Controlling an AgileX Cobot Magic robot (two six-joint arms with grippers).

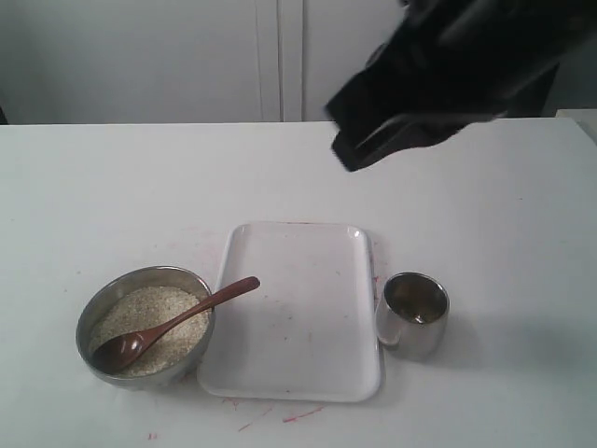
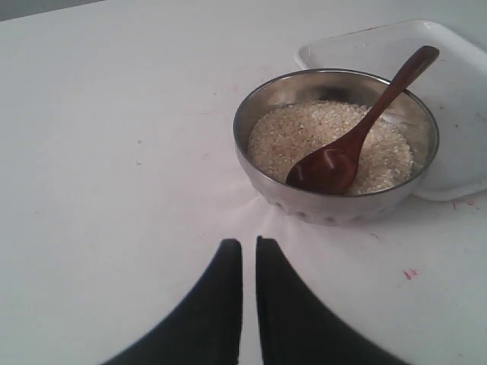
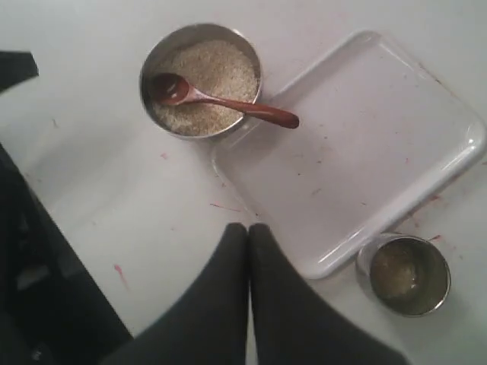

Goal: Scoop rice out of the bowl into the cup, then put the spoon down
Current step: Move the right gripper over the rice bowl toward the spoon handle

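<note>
The steel bowl (image 1: 89,317) stands at the front left of the table, holding rice (image 1: 163,308). In it lies the wooden spoon (image 1: 177,322), scoop on the rice and handle resting over the rim toward the tray. The steel cup (image 1: 413,317) stands right of the tray, with a little pale matter at its bottom (image 3: 396,270). My left gripper (image 2: 249,243) is slightly open, empty, and low over the table a short way from the bowl (image 2: 335,205). Held high over the tray's near edge, my right gripper (image 3: 249,226) is shut and empty. The spoon (image 3: 228,105) is untouched.
A white rectangular tray (image 1: 294,308) lies between bowl and cup, touching the bowl's side. My right arm (image 1: 448,75) hangs as a dark blurred mass over the back right. Pink marks dot the white table near the tray's front edge.
</note>
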